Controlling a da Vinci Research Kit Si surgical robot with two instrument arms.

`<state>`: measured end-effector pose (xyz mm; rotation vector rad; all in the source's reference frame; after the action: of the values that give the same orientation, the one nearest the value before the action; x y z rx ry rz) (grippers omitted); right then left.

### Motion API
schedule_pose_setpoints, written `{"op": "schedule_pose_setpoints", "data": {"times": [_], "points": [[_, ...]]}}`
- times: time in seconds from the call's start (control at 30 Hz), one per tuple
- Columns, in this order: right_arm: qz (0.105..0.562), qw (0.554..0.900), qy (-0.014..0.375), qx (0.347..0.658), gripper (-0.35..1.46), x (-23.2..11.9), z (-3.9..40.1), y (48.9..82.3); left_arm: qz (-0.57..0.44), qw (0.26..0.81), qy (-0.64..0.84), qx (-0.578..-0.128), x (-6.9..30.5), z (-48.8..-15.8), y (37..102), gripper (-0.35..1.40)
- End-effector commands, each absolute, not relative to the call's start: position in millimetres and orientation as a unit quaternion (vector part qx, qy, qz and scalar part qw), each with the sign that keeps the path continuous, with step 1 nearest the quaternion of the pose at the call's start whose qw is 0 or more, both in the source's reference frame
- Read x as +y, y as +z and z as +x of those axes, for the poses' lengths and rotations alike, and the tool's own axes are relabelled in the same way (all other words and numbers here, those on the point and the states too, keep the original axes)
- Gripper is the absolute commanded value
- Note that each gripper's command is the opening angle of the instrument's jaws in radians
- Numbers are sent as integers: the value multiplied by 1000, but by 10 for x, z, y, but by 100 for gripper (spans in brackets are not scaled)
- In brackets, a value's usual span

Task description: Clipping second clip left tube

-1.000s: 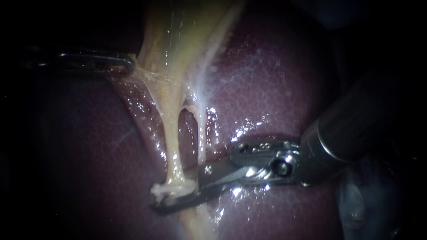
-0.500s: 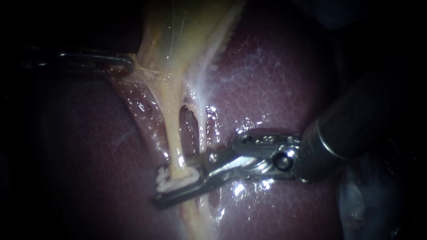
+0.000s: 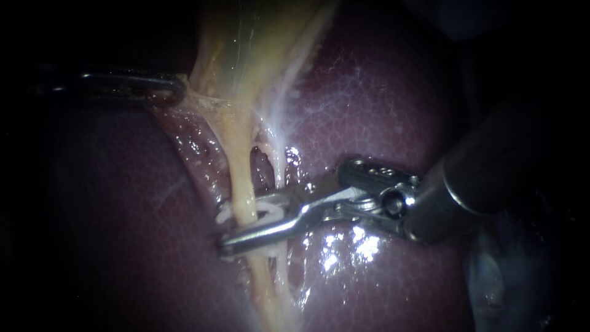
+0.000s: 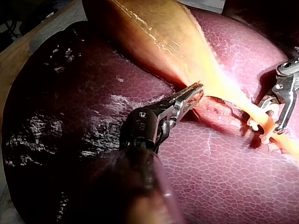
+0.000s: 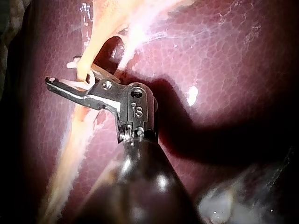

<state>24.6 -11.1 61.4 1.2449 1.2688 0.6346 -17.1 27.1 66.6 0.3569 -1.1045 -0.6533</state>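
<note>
Right instrument (image 3: 236, 226) end effector, narrowed, holds a white clip (image 3: 270, 213) astride the left tube (image 3: 241, 172), left instrument (image 4: 192, 95) gripping the gallbladder (image 4: 154, 32); clipping judged underway, needing full closure, then release.

liver (image 3: 381, 104) — wet, glossy, finely stippled | gallbladder (image 3: 246, 49) — glistening, smooth | left tube (image 3: 243, 181) — slick, waxy | clip (image 3: 268, 213) — white, matt, plastic-looking | right instrument (image 3: 236, 229) — bright polished metal tip, dark glossy shaft | left instrument (image 3: 175, 87) — dark, dull-sheened metal

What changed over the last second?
The right instrument slid along the left tube toward the gallbladder, its jaws carrying the white clip around the tube. The left instrument kept its hold on the gallbladder.
</note>
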Motion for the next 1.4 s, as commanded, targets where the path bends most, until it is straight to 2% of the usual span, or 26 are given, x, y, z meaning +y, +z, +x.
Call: {"op": "schedule_pose_setpoints", "data": {"times": [0.03, 0.2, 0.6, 0.9, 0.97, 1.03, 1.4], "points": [[541, 579, 273, 545, 49, -113, 247, 613, 166, 786, -303, -512, 271, -172, 667, -35], [573, 549, 274, 544, 49, -124, 252, 604, 166, 786, -303, -512, 271, -171, 667, -35], [576, 546, 270, 545, 42, -130, 254, 595, 166, 786, -303, -512, 271, -171, 667, -35], [569, 544, 279, 549, 16, -128, 253, 598, 166, 786, -303, -512, 271, -171, 666, -35], [568, 544, 282, 550, 3, -128, 253, 598, 166, 786, -303, -512, 271, -171, 666, -35], [565, 544, 286, 551, -33, -128, 252, 598, 166, 786, -303, -512, 271, -171, 666, -35], [563, 544, 288, 551, -35, -127, 251, 599, 166, 786, -303, -512, 271, -171, 666, -35]]}}
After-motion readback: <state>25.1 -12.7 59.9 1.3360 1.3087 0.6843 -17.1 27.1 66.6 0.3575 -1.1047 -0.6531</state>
